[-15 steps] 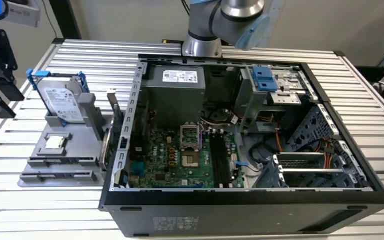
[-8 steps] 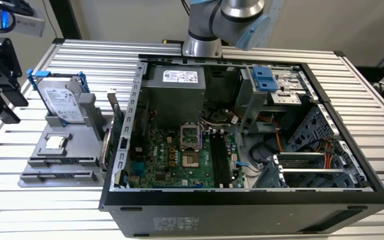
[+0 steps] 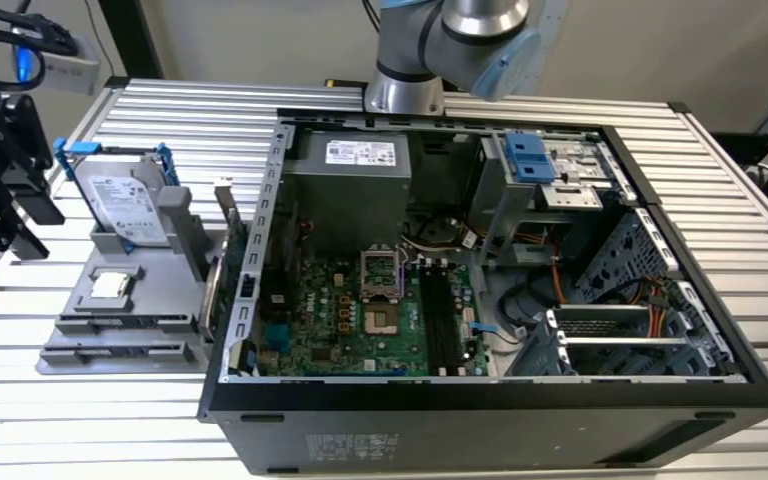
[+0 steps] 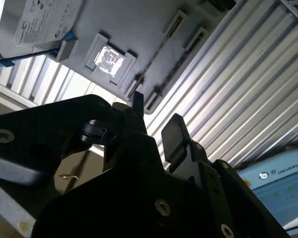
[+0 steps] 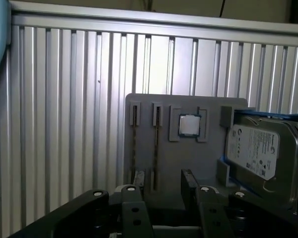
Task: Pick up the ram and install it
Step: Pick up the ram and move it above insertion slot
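The arm [image 3: 404, 85] rises from its base at the upper middle of the exterior view and leaves the frame at the top. In both wrist views the tool [image 5: 164, 181] hangs over a grey fixture [image 5: 184, 156] on the slatted bench [image 5: 64, 124]. Its two black fingers [image 5: 189, 186] are spread apart and grip nothing.

The fixture has two narrow slots side by side, each with one thin dark stick standing on edge. The ram [image 5: 156, 144] is the stick in the slot nearer the one square chip [image 5: 189, 125], in line with the gap between the fingers. The second stick [image 5: 134, 144] sits just beside it. Past the chip, one silver hard drive [image 5: 258, 153] is propped at a tilt in a blue bracket [image 5: 268, 114].

The fixture lies at the exterior view's left, beside one open computer case [image 3: 491, 425] with its motherboard [image 3: 344, 320] exposed.
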`<control>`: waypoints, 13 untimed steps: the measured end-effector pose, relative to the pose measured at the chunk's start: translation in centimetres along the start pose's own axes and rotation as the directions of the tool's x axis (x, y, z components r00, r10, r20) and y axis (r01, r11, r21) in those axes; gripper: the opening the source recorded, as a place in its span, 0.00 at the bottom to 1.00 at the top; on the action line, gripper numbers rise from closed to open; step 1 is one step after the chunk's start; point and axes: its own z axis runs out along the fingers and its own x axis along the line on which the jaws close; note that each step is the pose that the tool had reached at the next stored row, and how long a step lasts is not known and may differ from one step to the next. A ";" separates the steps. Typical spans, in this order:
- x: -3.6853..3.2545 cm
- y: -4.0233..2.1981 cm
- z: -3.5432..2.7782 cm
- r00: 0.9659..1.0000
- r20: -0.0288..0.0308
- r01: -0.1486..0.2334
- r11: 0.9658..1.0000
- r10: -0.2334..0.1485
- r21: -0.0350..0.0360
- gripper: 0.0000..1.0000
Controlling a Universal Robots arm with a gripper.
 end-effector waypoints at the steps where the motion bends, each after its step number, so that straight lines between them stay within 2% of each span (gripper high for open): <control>1: 0.01 0.00 0.18 1.000 0.000 0.000 1.000 0.000 0.000 1.00; 13: 0.24 0.01 2.34 1.000 0.000 0.000 1.000 0.000 0.000 1.00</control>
